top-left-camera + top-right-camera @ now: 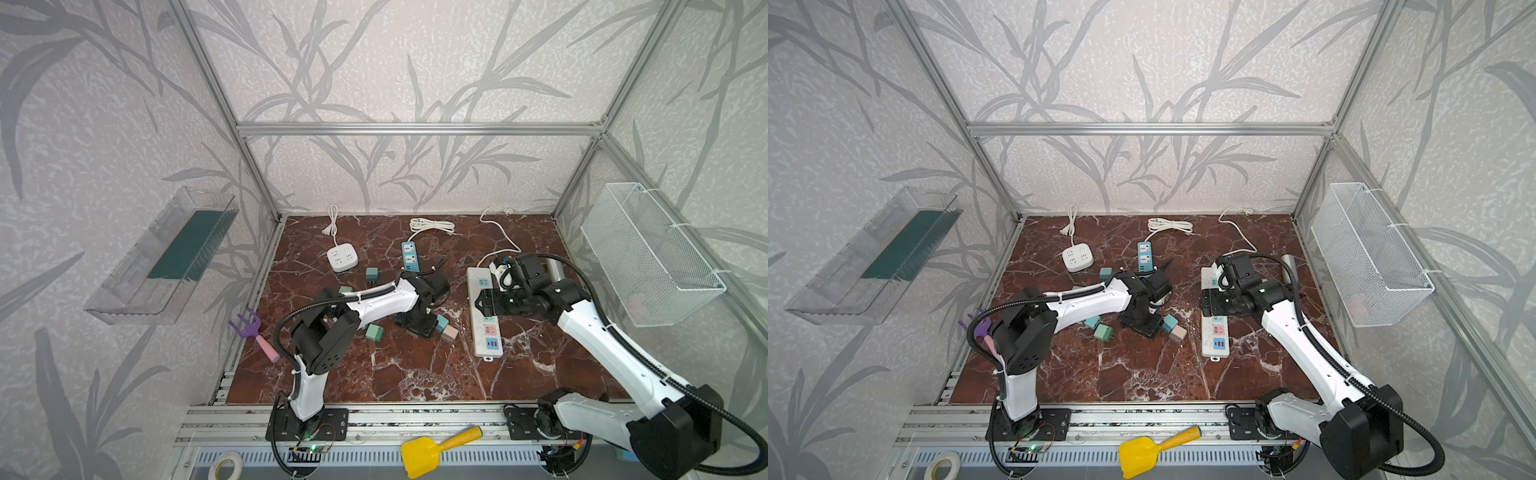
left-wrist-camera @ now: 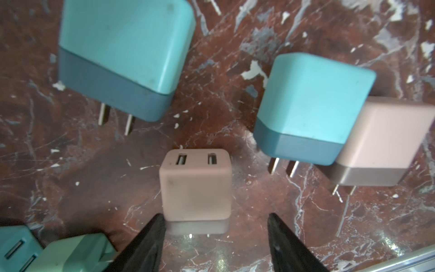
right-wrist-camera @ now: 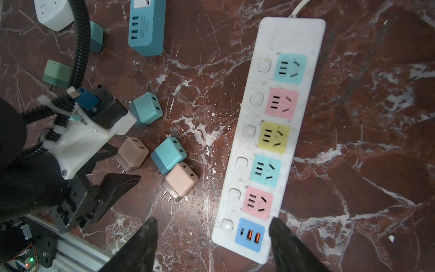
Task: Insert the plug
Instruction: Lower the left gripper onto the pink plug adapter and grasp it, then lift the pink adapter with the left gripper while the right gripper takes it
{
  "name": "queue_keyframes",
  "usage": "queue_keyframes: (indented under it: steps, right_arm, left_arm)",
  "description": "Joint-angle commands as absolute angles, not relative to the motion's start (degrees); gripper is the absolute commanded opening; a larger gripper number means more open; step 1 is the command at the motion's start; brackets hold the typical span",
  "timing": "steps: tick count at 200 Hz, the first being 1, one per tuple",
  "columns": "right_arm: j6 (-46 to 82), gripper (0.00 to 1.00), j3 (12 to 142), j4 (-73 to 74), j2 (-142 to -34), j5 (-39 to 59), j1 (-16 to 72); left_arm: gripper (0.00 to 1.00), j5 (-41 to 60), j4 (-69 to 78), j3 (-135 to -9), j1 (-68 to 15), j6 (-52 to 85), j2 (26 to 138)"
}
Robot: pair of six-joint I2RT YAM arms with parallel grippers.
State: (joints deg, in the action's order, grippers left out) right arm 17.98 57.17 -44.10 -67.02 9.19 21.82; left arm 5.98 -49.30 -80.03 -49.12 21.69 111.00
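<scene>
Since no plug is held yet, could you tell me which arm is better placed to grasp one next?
Left. The left pincer is open with a pink plug at its fingertips. The right pincer hangs open above the white power strip, holding nothing.

Three power strips lie on the marble [image 1: 415,374]: a square white strip [image 1: 342,258], a blue strip [image 1: 409,257] and a long white strip [image 3: 270,141] carrying five coloured sockets [image 3: 274,137], six buttons [image 3: 249,130] and one USB block [image 3: 249,235]. Eight plug cubes [image 3: 168,157] are scattered mid-frame in both top views: four teal cubes [image 3: 146,108], two pink cubes [image 3: 133,154], two green cubes [image 1: 374,332]. Along the lower edge sit one yellow shovel [image 1: 419,455] and one tape roll [image 1: 226,463]; at left, one purple rake [image 1: 249,324].
</scene>
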Motion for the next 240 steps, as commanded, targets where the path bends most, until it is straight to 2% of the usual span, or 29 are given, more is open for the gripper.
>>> queue_keyframes:
  steps: [1, 26, 67, 80, 106, 124, 157, 201, 240]
  right_arm:
    - [16.87, 0.74, 57.31, -44.15, -64.95, 10.46, 21.38]
    - [17.41, 0.74, 55.97, -44.13, -63.32, 10.41, 21.23]
    - [18.1, 0.74, 54.62, -43.63, -62.0, 10.39, 21.18]
    - [18.36, 0.74, 54.59, -43.68, -61.74, 10.46, 21.18]
    - [18.72, 0.74, 55.09, -44.32, -61.13, 10.24, 21.17]
    - [18.81, 0.74, 55.19, -44.3, -60.77, 9.54, 21.09]
    - [18.9, 0.74, 55.72, -44.74, -61.14, 9.09, 21.1]
    - [17.95, 0.74, 58.99, -46.08, -62.22, 9.76, 20.41]
    - [16.3, 0.73, 65.82, -49.23, -64.7, 13.59, 20.22]
  left_arm:
    - [0.68, 4.68, -48.98, -79.86, -49.04, 23.39, 112.64]
    - [0.66, 1.04, -49.4, -79.48, -49.04, 25.49, 112.76]
    - [0.6, 1.2, -47.41, -78.01, -49.04, 26.97, 113.9]
    - [0.53, 1.74, -46.81, -77.7, -49.09, 26.9, 114.47]
    - [0.47, 3.38, -46.23, -77.49, -49.13, 27.28, 115.48]
    - [0.39, 2.61, -46.06, -77.16, -49.22, 27.57, 115.1]
    - [0.27, 0.62, -43.79, -75.69, -49.22, 24.69, 109.61]
    - [0.27, -0.2, -27.15, -68.97, -49.31, 14.55, 93.05]
    - [0.25, -1.51, 3.14, -54.76, -49.39, 6.26, 82.39]
